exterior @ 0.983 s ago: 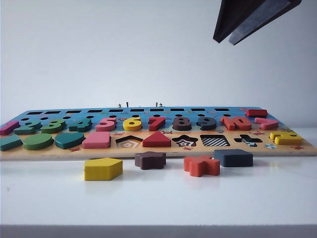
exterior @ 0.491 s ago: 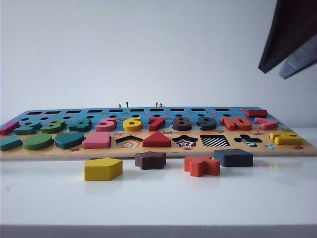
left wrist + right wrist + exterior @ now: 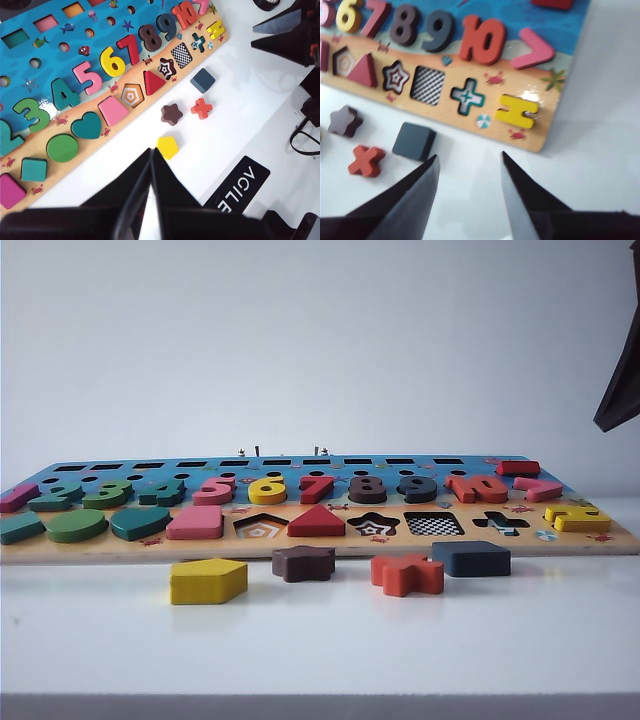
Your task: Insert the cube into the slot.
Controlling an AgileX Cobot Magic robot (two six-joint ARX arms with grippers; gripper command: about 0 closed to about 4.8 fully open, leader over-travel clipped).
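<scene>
While cube (image 3: 471,558) lies loose, left tool (image 3: 150,156) closed, right tool (image 3: 469,165) parted.

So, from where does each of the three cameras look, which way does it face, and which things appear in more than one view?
Exterior view: low at the table's front edge, facing level across the puzzle board; only a dark piece of the right arm shows at the right edge.
Left wrist view: high, looking down on the board; the shut left gripper shows.
Right wrist view: above the board's right end, facing down; the open right gripper shows.
Shared: all three see the cube and the slot.
</scene>
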